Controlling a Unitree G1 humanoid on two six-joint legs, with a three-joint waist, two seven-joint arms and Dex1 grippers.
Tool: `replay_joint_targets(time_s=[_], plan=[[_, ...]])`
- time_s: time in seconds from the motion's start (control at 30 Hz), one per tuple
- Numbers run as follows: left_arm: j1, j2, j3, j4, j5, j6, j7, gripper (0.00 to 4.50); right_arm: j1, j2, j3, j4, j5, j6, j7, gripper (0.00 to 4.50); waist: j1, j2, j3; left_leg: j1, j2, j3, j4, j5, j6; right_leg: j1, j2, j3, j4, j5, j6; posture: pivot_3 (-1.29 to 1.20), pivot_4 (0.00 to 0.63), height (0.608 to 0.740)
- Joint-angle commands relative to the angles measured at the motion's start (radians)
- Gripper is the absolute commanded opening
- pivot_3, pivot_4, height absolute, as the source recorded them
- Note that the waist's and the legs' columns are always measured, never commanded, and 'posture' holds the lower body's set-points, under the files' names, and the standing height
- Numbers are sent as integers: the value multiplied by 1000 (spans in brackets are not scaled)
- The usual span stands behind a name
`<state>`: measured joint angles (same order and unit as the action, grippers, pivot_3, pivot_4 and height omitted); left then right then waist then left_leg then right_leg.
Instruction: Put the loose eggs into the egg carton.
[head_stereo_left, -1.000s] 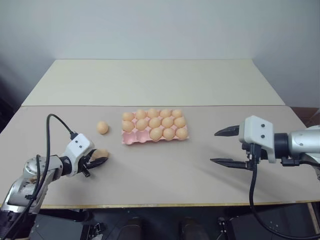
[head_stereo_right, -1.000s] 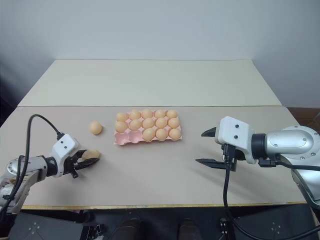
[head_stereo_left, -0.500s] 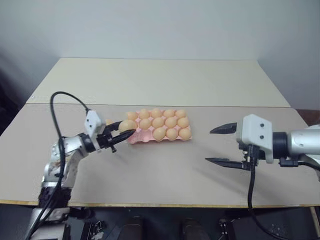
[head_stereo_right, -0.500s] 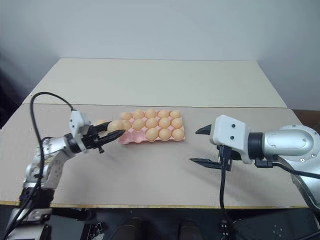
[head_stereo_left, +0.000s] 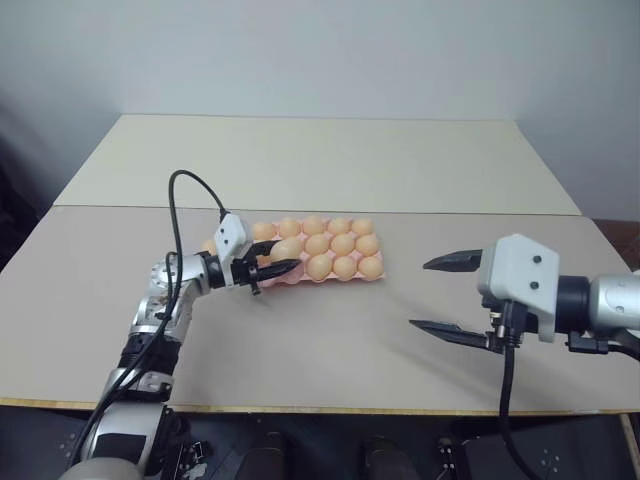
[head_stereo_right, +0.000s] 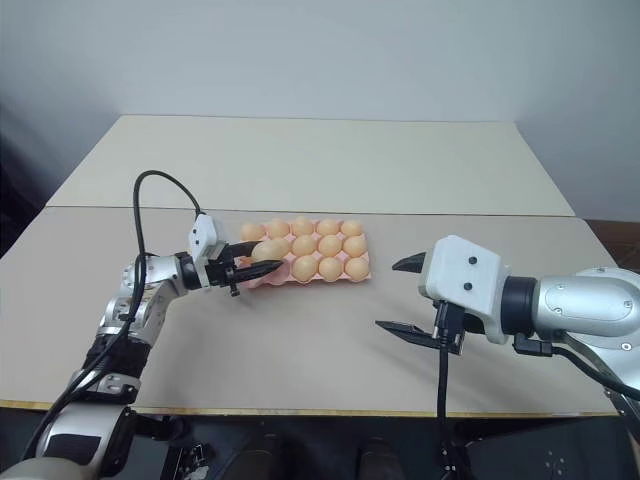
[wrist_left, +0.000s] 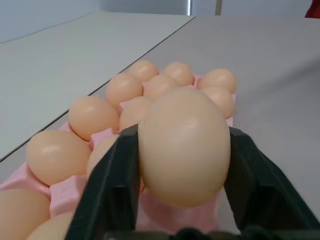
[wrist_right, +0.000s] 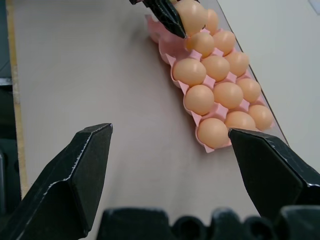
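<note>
1. Now the left hand (head_stereo_left: 268, 262) is closed on 1 egg (wrist_left: 184, 145), its 2 black fingers (wrist_left: 112, 185) pressed against the egg's 2 sides, with the egg's long axis running upright between them in the left wrist view.
2. That held egg hangs just above the near left corner of the egg carton (head_stereo_left: 262, 279), which sits on the counter (head_stereo_left: 330, 330) roughly midway between the 2 arms.
3. Most of the carton's cups already hold eggs (head_stereo_left: 331, 250); pink tray shows bare at that near left corner, so an empty cup probably lies almost directly under the egg.
4. The relation that matters: the hand reaches in from the carton's left end, pointing roughly level along its long side, so the free cup lies below and slightly ahead of the fingertips, not to either side.
5. Another loose egg (head_stereo_left: 209, 246) seems to peek out behind the left wrist, beside the carton's left end; it is mostly hidden.
6. The right hand (head_stereo_right: 405, 297) holds nothing, its jaws spread wide, and hovers over the counter well to the right of the carton.
7. The left arm is plainly the nearer one, both to the open cup and to that remaining egg.
</note>
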<state>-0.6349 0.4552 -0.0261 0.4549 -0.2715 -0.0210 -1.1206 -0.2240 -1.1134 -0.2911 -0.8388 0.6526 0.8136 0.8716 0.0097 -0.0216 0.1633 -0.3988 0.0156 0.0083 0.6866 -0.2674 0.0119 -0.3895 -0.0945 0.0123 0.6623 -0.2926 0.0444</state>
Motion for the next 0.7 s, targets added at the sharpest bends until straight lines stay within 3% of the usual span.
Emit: replay_joint_targets(time_s=[0.03, 0.07, 0.33, 0.5, 0.7], plan=[[-40, -28, 2, 37, 33, -69, 51, 3573, 0, -7, -43, -20, 19, 6, -16, 4318, 1, 0, 0, 0, 0, 0, 0, 0, 0, 0, 0, 0, 0, 0, 0, 0, 150, 740], [-43, -31, 8, 39, 26, -73, 43, 3890, 0, -10, -44, -19, 19, 4, -15, 4318, 1, 0, 0, 0, 0, 0, 1, 0, 0, 0, 0, 0, 0, 0, 0, 0, 150, 740], [19, 29, 82, -125, -91, 23, -19, 3890, -2, -18, -41, -4, 16, -2, -6, 4318, -4, 0, 0, 0, 0, -1, 1, 0, 0, 0, 0, 0, 0, 0, 0, 0, 150, 740], [171, 187, 130, -360, -129, 137, -37, 3890, 3, -23, -41, 5, 11, -13, 9, 4318, -15, 0, 0, 0, 2, -1, 1, 0, 0, 0, 1, 0, 0, 0, 0, 0, 150, 740], [463, 437, 336, -631, -194, 296, -50, 3890, 1, -33, -31, 35, 11, -41, 56, 4318, -23, 0, 0, 0, 4, -2, 0, 0, 0, 0, 1, 0, 0, 0, 0, 0, 150, 740]])
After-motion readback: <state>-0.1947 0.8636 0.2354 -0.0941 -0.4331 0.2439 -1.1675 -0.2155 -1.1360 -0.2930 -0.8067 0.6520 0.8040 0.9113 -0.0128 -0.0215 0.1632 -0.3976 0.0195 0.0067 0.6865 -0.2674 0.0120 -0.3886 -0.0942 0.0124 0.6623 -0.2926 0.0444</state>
